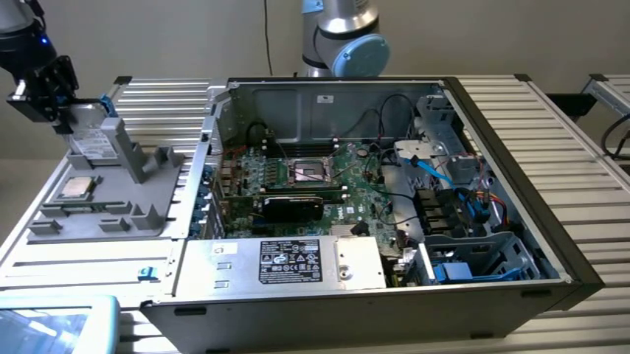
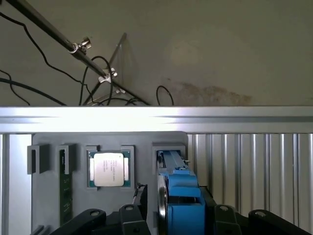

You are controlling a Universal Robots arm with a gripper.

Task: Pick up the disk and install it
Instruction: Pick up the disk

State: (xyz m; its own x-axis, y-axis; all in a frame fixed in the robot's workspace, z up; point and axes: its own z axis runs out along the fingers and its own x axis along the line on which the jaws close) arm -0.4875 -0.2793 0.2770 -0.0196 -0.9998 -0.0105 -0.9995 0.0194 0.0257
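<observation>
Though the hand is not clamped, the upright disk it straddles, rigid, weighty, fragile, likely suits a grip across its flat faces.

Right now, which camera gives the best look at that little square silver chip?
The wrist view: the chip lies face-on to it. The exterior view sees it at a slant on the grey tray.

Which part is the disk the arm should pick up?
Find the grey parts holder at the exterior view's left of the open computer case. The disk stands on edge at its far end, silver with a blue frame, unlike the flat square chip.
</observation>
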